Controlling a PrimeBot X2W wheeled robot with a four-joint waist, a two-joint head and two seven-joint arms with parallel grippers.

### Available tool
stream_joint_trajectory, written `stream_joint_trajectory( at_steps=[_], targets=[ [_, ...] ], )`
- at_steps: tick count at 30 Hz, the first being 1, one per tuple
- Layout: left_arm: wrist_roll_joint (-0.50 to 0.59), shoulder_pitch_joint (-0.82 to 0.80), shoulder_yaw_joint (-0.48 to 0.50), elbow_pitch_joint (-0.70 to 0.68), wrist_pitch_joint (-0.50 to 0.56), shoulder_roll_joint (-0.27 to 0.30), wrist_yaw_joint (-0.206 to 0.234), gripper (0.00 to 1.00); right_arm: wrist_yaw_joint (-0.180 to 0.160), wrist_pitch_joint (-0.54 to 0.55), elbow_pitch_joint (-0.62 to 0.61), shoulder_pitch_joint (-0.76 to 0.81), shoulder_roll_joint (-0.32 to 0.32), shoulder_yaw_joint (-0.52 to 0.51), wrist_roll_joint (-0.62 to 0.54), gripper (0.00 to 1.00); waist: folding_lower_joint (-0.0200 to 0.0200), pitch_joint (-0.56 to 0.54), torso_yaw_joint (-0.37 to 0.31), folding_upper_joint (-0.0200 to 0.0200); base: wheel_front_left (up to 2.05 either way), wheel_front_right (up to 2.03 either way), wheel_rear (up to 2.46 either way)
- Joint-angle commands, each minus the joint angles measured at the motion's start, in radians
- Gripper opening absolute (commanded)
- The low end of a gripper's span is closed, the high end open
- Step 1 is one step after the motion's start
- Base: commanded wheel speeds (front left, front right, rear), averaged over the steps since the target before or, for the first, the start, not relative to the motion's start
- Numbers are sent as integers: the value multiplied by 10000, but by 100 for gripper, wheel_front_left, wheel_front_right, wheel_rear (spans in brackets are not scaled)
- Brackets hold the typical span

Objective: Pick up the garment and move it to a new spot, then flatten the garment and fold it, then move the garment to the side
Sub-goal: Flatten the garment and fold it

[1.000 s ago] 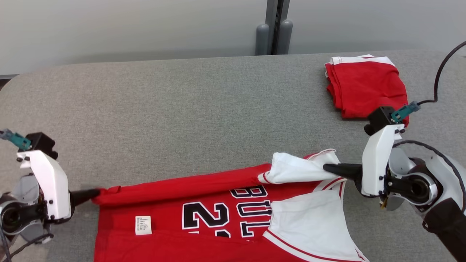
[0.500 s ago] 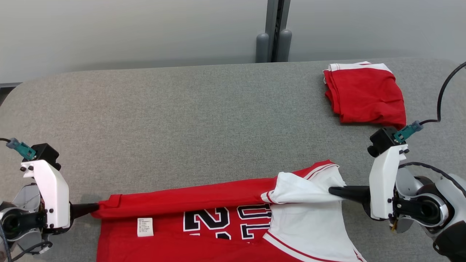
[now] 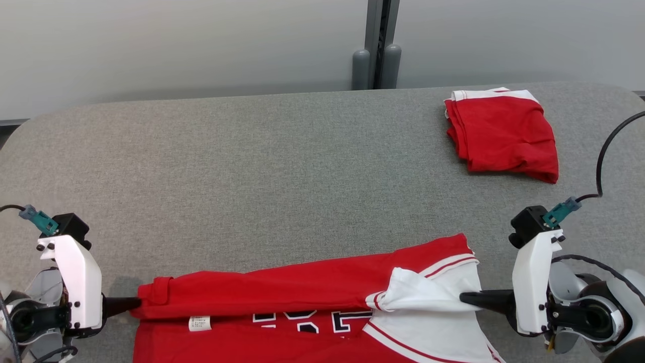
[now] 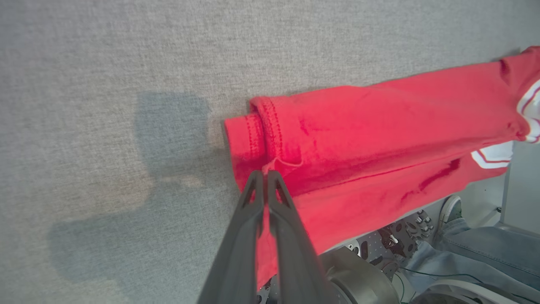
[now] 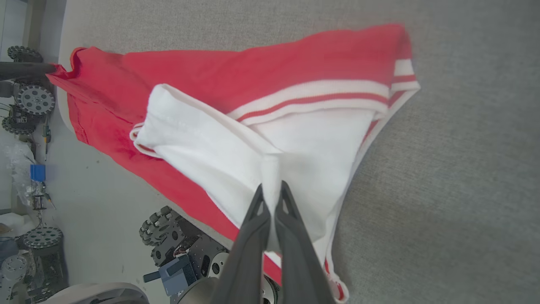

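The grey table (image 3: 252, 161) is carrying the red jersey (image 3: 282, 292) along its near edge. A folded red garment (image 3: 504, 136) is lying far right. The left gripper (image 3: 137, 304) is pinching the jersey's red hem, and the right gripper (image 3: 463, 298) is pinching its white sleeve.

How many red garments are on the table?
2. A red and white jersey at the near edge, held by the left gripper and right gripper; a folded red garment at the far right. None seem hidden.

Grey table (image 3: 282, 166): red jersey (image 3: 282, 287) near edge, folded red cloth (image 3: 504, 136) far right.
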Motion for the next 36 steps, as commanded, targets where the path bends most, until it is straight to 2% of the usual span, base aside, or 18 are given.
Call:
stream_joint_trajectory(
  at_steps=[1,11,12,13,14,15,16,19,30,36],
  targets=[
    [37,102,-12,41,14,-9,32,0,7,166,-130,221,71,-176,-160,0,0,-9,-11,-1,0,0,0],
    [13,258,-75,29,118,-44,45,0,7,728,-428,784,464,-867,-787,0,0,1,-13,-1,0,0,0],
    [-1,269,-73,28,131,-54,45,0,7,791,-459,828,524,-961,-858,13,0,4,-11,-1,0,0,0],
    [-25,283,-71,28,150,-59,45,21,7,830,-479,880,593,-1059,-928,32,0,3,-8,-1,0,0,0],
    [-40,292,-70,27,157,-54,44,46,7,859,-502,936,654,-1139,-984,50,0,-1,-7,-1,0,0,0],
    [-48,298,-69,28,172,-52,44,61,7,874,-521,987,725,-1234,-1040,97,0,-11,-6,-1,0,0,0],
    [-54,296,-70,31,186,-48,44,77,6,922,-537,1034,783,-1337,-1085,100,0,-26,-3,-1,0,0,0],
    [-60,307,-88,43,201,-57,54,100,7,1062,-661,1266,964,-1594,-1163,100,0,-127,14,-1,0,0,0],
    [-59,555,29,-142,-138,147,115,100,7,1431,-1621,2725,1080,-2910,-1550,100,0,-817,8,-1,0,0,0],
    [414,691,227,-649,-1070,491,238,100,7,6,-2304,3106,1450,-3951,-2211,100,0,-1036,-10,-1,0,0,0]
  ],
)
